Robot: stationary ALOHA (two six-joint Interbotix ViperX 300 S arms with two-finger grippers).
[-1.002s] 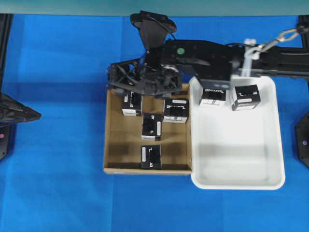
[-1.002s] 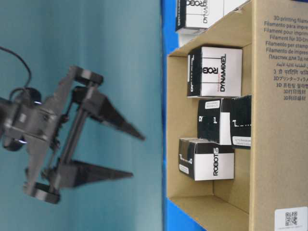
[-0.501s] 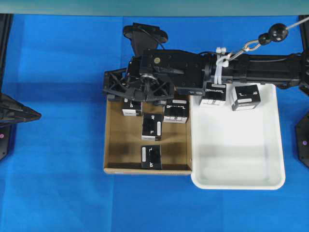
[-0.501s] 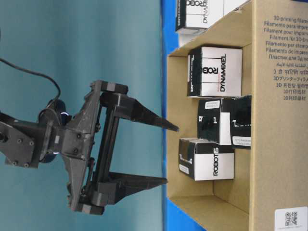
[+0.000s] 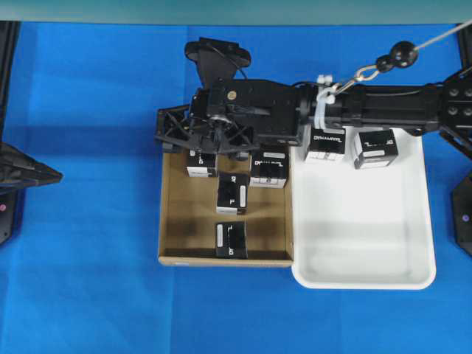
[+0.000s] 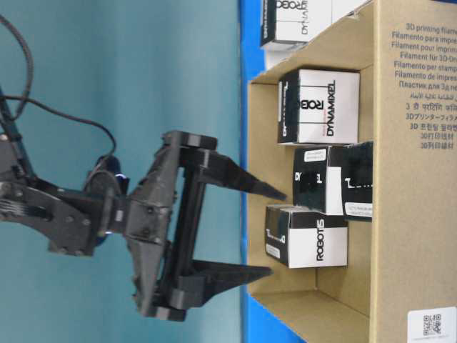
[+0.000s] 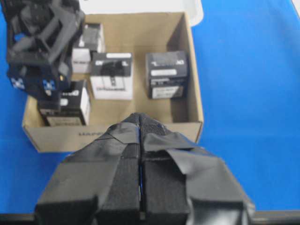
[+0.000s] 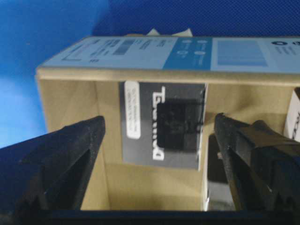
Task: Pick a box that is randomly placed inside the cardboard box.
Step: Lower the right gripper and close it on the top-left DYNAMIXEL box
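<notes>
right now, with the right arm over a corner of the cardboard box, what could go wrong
1. The right gripper hangs with its jaws wide open over the corner box, which sits close to the wall of the cardboard box. One jaw could land on the rim instead of slipping inside.
2. A neighbouring carton sits close beside the corner box, so the other jaw might strike or nudge it on the way down.

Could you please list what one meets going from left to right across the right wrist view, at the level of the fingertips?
Left finger → cardboard box wall → black box → right finger; the right gripper stands open.
</notes>
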